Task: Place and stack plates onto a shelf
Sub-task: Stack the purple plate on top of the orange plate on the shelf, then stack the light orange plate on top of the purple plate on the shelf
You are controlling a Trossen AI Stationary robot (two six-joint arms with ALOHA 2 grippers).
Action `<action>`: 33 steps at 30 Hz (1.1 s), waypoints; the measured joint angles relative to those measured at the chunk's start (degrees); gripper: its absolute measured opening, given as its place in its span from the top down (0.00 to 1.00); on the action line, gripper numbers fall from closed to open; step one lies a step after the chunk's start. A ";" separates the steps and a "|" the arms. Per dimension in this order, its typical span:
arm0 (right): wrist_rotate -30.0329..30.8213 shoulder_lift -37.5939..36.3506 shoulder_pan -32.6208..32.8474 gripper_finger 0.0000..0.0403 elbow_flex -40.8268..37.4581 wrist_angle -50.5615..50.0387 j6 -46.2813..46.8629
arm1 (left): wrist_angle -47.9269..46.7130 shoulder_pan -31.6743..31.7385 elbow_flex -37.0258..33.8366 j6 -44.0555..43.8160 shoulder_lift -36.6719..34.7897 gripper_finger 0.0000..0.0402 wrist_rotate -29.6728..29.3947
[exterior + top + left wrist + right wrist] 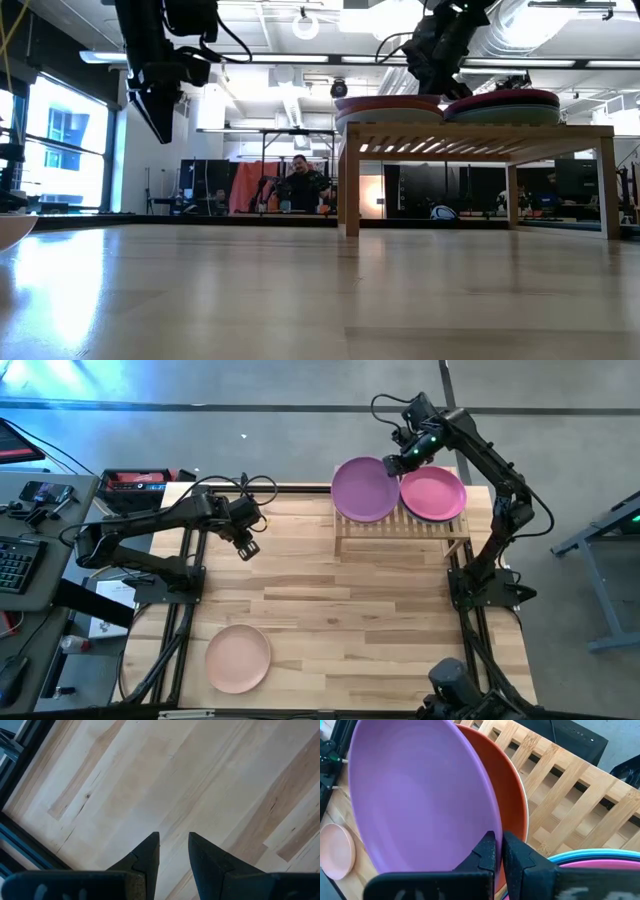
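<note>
R tool (392, 466) pinching purple plate (364, 489) rim.

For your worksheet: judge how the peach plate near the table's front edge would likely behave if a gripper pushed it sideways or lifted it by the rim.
The peach plate lies flat on the wooden table, so a push would probably slide it, not roll or tip it. It looks rigid and matte, so a rim pinch should hold without flexing. Lifted by one edge, it may droop.

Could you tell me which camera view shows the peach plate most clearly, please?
The high view shows it best: the peach plate lies whole and unobstructed on the table near the front left corner. The right wrist view catches only part of it at the picture's edge. The left wrist view does not show it, and the low view shows no clear sight of it.
</note>
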 joint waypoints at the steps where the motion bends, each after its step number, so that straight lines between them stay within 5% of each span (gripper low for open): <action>1: 0.00 0.00 0.00 1.00 0.00 -0.01 0.00 | 0.00 0.00 0.00 -0.02 0.00 0.77 0.00; 26: 1.55 -0.67 -0.16 0.81 0.04 4.65 1.25 | -0.02 0.00 0.00 0.03 0.00 0.77 0.16; 33: -3.13 -1.89 0.50 0.81 0.04 7.07 3.78 | -0.73 -0.07 0.00 -0.14 0.02 0.77 10.17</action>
